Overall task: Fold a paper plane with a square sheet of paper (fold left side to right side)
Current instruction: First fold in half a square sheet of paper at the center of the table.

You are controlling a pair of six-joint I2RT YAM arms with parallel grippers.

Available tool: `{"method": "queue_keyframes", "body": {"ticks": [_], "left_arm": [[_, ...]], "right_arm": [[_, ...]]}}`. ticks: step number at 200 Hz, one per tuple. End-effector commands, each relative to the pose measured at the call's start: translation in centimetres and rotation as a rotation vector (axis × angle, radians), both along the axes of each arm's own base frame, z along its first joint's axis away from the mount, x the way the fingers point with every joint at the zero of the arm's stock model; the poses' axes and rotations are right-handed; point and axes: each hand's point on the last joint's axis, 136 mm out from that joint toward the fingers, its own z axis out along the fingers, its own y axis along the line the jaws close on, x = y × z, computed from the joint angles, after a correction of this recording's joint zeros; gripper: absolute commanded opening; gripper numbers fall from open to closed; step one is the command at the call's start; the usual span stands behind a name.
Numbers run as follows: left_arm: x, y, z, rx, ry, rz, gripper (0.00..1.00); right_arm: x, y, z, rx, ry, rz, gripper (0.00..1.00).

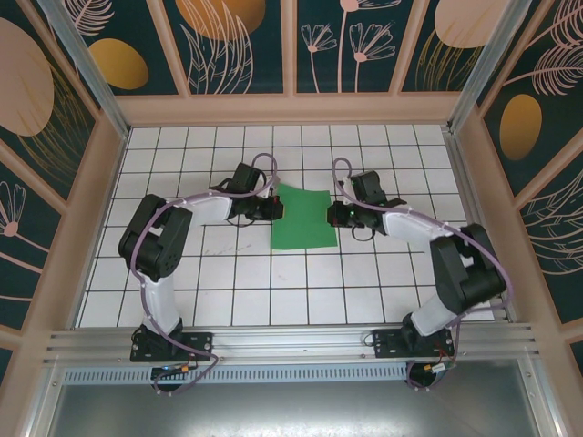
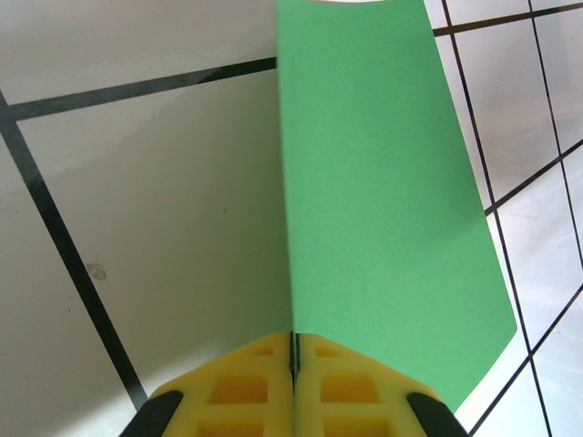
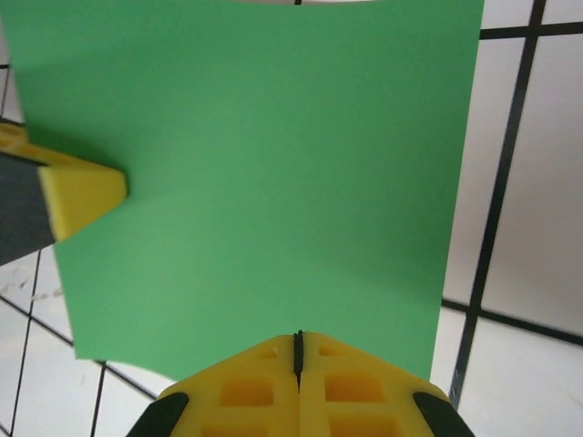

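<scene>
Sheet: square sheet of paper [image 1: 302,218], bright green and slightly bowed, near the middle of the table [image 1: 228,282], slightly toward 12 o'clock.
Sheet vs fingers: lies between the two grippers, caught at its 9 and 3 o'clock edges.
Left gripper [image 1: 276,208]: at the 9 o'clock edge, fingers pressed together, pinching that edge.
Right gripper [image 1: 332,215]: at the 3 o'clock edge, fingers pressed together, pinching that edge.
Left wrist view: yellow fingers [image 2: 246,387] meet at 6 o'clock with the sheet edge in the seam; the green runs off toward 12 to 1 o'clock over white tiles.
Right wrist view: seam at 6 o'clock on the near edge; the left gripper's yellow fingertip [image 3: 82,196] sits at 9 o'clock on the far edge.
Top view: whole sheet outline, both arms reaching inward.
</scene>
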Motion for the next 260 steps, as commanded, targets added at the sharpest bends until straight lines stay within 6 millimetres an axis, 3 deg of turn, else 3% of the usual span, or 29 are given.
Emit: {"method": "queue_keyframes", "body": {"ticks": [1,36,66,109,177,223,260], "left_arm": [[0.1,0.3,-1.0,0.046,0.016,-0.02,0.0],[0.3,0.3,-1.0,0.057,0.016,-0.023,0.0],[0.4,0.2,-0.8,0.059,0.014,-0.028,0.0],[0.4,-1.1,1.3,-0.04,0.018,-0.032,0.33],[-0.4,-4.9,7.2,-0.391,0.034,-0.088,0.53],[-0.4,-6.7,6.3,-0.415,0.071,-0.118,0.58],[-0.2,-8.1,5.6,-0.433,0.092,-0.134,0.59]], "right_arm": [[2.1,1.0,-0.2,0.019,-0.008,-0.006,0.0],[3.3,1.1,-3.5,-0.033,0.063,-0.029,0.0],[2.5,1.0,-5.5,-0.067,0.114,-0.025,0.0],[0.7,-0.1,-6.7,-0.115,0.148,-0.034,0.0],[-0.2,-0.2,-7.3,-0.1,0.16,-0.039,0.0],[-0.3,0.2,-6.9,-0.067,0.151,-0.04,0.0],[0.3,0.6,-5.2,-0.031,0.101,-0.038,0.0]]}}
